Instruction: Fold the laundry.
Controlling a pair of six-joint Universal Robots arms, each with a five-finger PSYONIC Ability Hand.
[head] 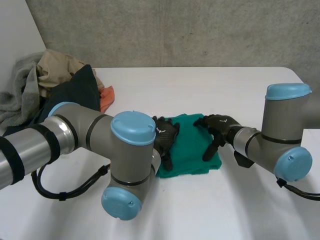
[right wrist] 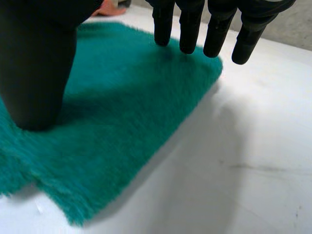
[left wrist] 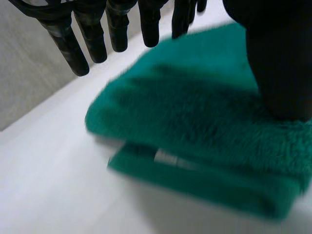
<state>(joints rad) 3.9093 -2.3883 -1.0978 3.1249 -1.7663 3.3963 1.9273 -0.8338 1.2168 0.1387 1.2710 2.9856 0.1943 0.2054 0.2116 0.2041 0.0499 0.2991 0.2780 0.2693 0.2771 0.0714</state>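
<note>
The folded green terry towel [head: 192, 145] is lying in the middle of the white table [head: 210, 85], between the two black hands. The left hand [head: 166, 135] is resting on the towel's left edge. In the left wrist view its thumb [left wrist: 282, 73] is pressing on the top layer while its straight fingers [left wrist: 73, 46] are hanging spread above the cloth, gripping nothing. The right hand [head: 219, 125] is sitting at the opposite edge in much the same way, with its thumb planted on the nap and its straight fingers hovering apart over the far corner, clamped on nothing.

The main risk is probably the fold itself. The lower layer [left wrist: 195, 178] is poking out from under the upper one on the left hand's side, so the edges are not lining up. Any sideways drag from a thumb could slide the top layer further off. A further fold made now would likely carry that skew along. The cloth looks thick and springy, so it may flop open once the thumbs lift.

A heap of unfolded laundry [head: 55, 85] in grey, beige, navy and orange is sitting at the table's far left corner. The left arm is reaching in fairly near it, so a wide swing might snag it.
</note>
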